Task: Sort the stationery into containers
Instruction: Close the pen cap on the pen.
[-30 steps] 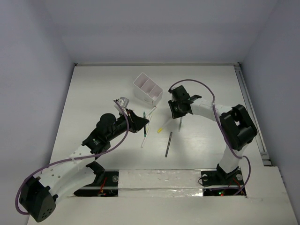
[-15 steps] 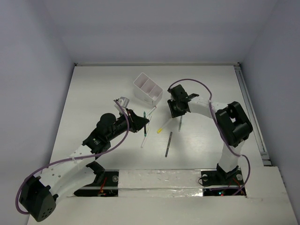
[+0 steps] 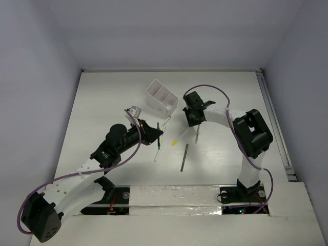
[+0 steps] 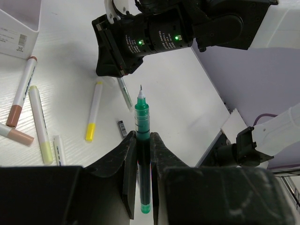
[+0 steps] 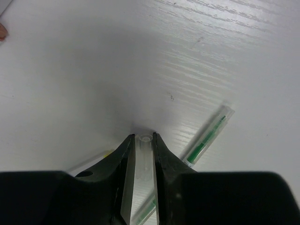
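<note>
The left gripper pinches a green pen between its pressed-in fingers. The barrel runs crosswise to them and the fine tip points forward, clear of the table. That grip probably lets the pen be fed nose-first into a narrow slot.

Across the middle of the table, the right gripper is tipped down onto the surface. Its fingers are drawn in against both sides of a clear pen, caught at its open end. Taking it at the end rather than mid-barrel looks like a way to avoid the neighbours. One of them is a second clear pen with a green refill, which lies just beside it on the tabletop.

Other stationery lies loose between the two arms. A yellow-capped marker is near the right gripper, and a brown-capped marker lies farther off toward the box. A dark grey pen rests closer to the near edge.

The white three-compartment box stands toward the far edge, roughly midway across and turned at an angle to the table edges. It is just beyond both grippers, so either arm appears able to reach it. The overhead view shows its compartments, which appear empty. With two pens in hand and several on the table, the sorting appears far from finished.
</note>
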`<action>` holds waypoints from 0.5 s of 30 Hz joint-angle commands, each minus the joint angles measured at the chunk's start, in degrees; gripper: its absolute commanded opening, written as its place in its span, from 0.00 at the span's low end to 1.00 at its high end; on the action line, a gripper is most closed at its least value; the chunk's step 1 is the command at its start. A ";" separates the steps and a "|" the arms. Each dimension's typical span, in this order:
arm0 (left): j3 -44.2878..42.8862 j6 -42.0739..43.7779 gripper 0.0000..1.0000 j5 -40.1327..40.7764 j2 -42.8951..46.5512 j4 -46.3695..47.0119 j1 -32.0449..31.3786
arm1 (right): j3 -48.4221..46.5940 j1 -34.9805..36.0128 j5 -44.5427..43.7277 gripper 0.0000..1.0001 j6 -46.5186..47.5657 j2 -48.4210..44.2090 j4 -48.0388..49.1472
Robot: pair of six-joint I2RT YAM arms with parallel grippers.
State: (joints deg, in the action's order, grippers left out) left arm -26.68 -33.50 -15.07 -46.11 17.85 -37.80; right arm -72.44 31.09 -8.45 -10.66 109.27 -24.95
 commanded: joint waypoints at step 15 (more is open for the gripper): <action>2.68 -0.08 0.00 -5.23 -0.47 11.07 -0.08 | 8.53 -0.24 4.56 0.00 -12.10 -21.71 23.25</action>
State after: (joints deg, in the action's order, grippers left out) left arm -24.82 -33.82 -18.02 -47.66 22.92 -37.80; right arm -66.22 31.09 -7.77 -17.17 96.27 -16.58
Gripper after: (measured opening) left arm 0.084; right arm 0.231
